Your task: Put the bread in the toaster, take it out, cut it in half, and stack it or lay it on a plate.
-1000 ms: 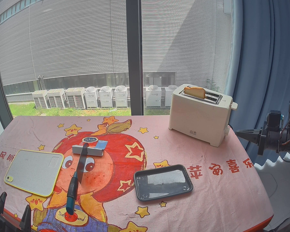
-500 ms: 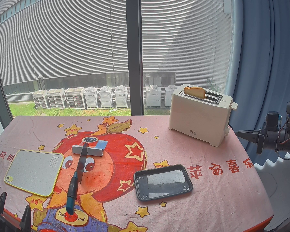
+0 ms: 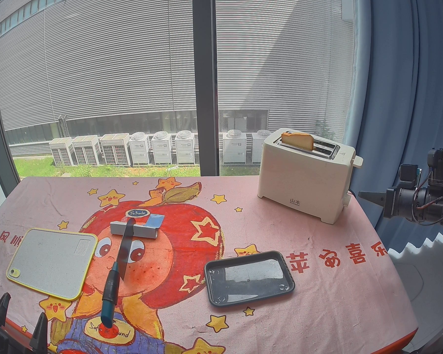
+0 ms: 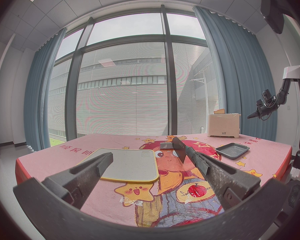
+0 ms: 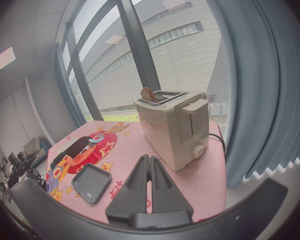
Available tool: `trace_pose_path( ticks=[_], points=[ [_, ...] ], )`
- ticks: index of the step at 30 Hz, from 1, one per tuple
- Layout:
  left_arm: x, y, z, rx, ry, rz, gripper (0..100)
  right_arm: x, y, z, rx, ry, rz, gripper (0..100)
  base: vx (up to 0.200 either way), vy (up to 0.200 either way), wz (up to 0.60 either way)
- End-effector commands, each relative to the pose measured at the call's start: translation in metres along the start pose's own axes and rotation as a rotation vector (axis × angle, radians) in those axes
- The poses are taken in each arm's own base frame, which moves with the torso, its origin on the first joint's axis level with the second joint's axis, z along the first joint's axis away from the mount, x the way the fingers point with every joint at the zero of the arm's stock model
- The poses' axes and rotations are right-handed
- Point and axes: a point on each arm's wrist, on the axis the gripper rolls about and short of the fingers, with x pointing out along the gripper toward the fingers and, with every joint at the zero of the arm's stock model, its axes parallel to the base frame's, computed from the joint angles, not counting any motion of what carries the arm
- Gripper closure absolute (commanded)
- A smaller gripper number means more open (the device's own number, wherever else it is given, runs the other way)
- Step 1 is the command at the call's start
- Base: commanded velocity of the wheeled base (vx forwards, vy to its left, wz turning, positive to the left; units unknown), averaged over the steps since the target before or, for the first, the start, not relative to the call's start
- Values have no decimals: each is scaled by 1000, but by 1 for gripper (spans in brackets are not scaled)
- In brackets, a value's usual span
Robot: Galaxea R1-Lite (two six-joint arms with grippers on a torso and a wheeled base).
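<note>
Risen a little since a second ago, the right gripper (image 3: 363,194) hangs pinched shut and empty, just off the lever side of the toaster (image 3: 305,183). The bread (image 3: 297,140) stands in a slot ahead of and above its tips. The left gripper (image 4: 148,154) gapes empty, with the cutting board (image 4: 130,164) just ahead of it and the knife (image 3: 117,266) to its right.

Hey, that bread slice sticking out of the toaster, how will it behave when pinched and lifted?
The bread is a thin slice, so probably light and easily crushed. It stands in the toaster slot with just its top showing, so it should lift straight out, though it may flex.
</note>
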Motion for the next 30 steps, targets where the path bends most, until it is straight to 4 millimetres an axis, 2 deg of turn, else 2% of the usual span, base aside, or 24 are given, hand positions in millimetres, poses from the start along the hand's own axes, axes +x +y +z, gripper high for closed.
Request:
trace_pose_path(
  ticks=[1,12,21,30],
  points=[
    [0,0,-5,0,2,0,0,6,-1,1,33,5,-15,100,0,0,0],
    [0,0,-5,2,2,-2,0,38,-26,-21,102,105,-167,100,0,0,0],
    [0,0,-5,2,2,-2,0,56,-40,-30,117,145,-273,100,0,0,0],
    [0,0,-5,2,2,-2,0,73,-56,-36,141,173,-299,100,0,0,0]
  ],
)
